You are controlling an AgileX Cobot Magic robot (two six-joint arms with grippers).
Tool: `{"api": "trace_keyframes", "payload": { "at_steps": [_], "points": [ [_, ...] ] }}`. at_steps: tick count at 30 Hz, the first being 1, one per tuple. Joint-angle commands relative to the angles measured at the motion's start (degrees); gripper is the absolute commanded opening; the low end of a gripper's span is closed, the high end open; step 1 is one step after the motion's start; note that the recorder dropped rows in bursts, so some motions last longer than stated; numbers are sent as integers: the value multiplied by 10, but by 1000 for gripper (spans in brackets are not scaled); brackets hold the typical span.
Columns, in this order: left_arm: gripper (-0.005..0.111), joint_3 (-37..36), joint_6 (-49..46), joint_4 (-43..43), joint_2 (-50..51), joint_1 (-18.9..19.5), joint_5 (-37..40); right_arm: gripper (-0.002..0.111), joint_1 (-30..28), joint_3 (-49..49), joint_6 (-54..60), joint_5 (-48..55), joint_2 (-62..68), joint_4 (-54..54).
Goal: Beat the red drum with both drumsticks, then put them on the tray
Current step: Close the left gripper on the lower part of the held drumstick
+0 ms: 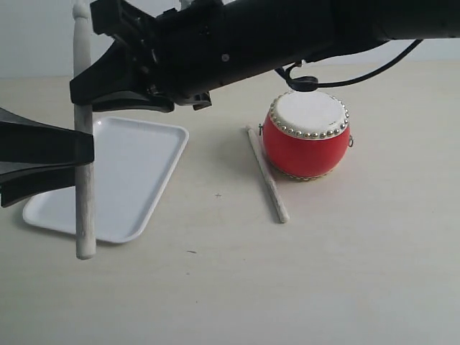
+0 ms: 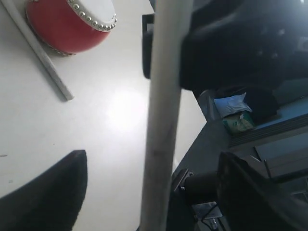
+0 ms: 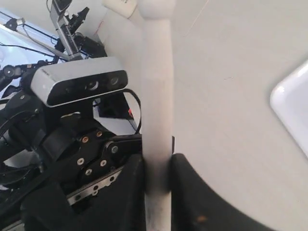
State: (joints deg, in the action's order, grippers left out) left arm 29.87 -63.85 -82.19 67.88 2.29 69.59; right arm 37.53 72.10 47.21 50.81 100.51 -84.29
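**Stick 1 upright at tray, right fingers holding**

Upright drumstick sits closest to the lens, lower end overlapping the near rim of the white tray; can't tell if it touches down. Right fingers, reaching across, are clamped on its upper part. Left fingers are spread wide either side of the shaft, gripping nothing. Second drumstick lies flat on the desk just beside the red drum, well apart from the tray.

Step looks like handing stick 1 from right to left. Prob. best: close left fingers on the shaft first, then open the right ones; later, for the tray, tip the stick parallel w/ the tray's long side, bring it low over the middle, let go only once nearly resting, b/c a round stick dropped from height may roll over the low rim.
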Motion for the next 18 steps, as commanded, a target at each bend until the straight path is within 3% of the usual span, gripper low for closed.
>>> {"api": "trace_keyframes", "payload": {
  "at_steps": [1, 11, 14, 18],
  "points": [
    [72, -2, -6, -12, 0, -2, 4, 0, 21, -3, -5, -30, 15, -28],
    [68, -3, -5, 23, 0, -2, 4, 0, 25, -3, 26, -32, 34, -86],
    [55, -3, -4, 23, 0, -2, 4, 0, 25, -3, 26, -32, 34, -86],
    [24, -3, -2, 25, 0, -2, 4, 0, 25, -3, 26, -32, 34, -86]
  ]
}}
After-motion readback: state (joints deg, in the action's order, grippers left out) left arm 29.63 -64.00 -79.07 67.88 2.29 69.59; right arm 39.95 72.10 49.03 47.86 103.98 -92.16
